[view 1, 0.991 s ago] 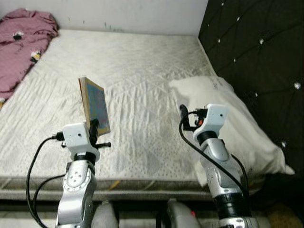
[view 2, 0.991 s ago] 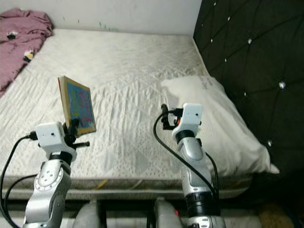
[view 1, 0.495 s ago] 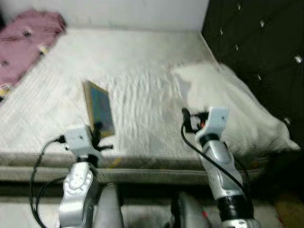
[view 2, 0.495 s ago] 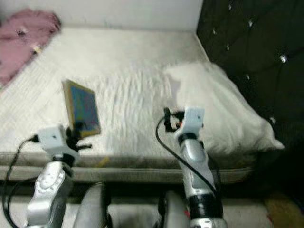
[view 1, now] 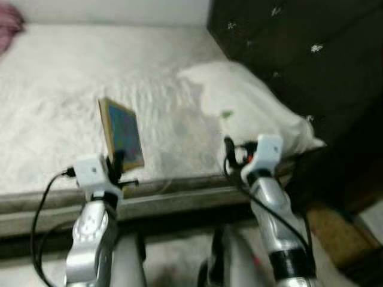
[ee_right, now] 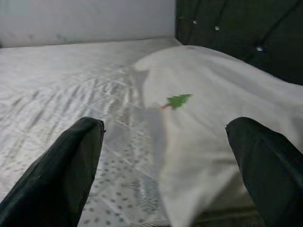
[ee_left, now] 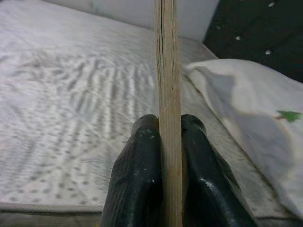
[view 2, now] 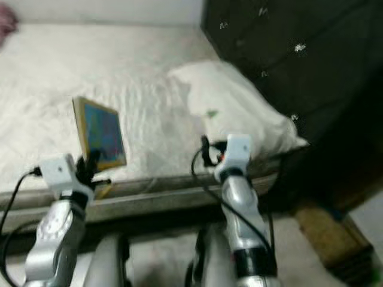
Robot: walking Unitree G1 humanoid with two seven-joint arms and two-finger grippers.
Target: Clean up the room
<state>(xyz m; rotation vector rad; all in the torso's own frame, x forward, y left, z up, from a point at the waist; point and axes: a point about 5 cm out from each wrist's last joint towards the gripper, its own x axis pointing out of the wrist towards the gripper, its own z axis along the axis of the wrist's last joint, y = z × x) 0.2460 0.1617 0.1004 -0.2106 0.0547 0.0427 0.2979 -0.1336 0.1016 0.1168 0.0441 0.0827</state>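
Left tool [ee_left: 168, 189] pinches an upright book [view 1: 121, 133] above the bed [view 1: 54, 107]; right tool [ee_right: 165, 165], spread wide and empty, faces a pillow [view 1: 251, 107], slightly blurred.

Blue-covered book [view 1: 122, 133], white pillow [ee_right: 208, 142] with green tree print, black headboard [view 1: 287, 54]

A bedroom: mattress [view 1: 54, 101], pillow [view 1: 251, 107] (dark tufted headboard [view 1: 287, 54] behind).

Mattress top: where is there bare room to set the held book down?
The white quilted mattress lies bare from the white pillow leftward. It is crowded at the black tufted headboard, where the pillow lies. The left gripper holds the thin colourful book; the right gripper is open.
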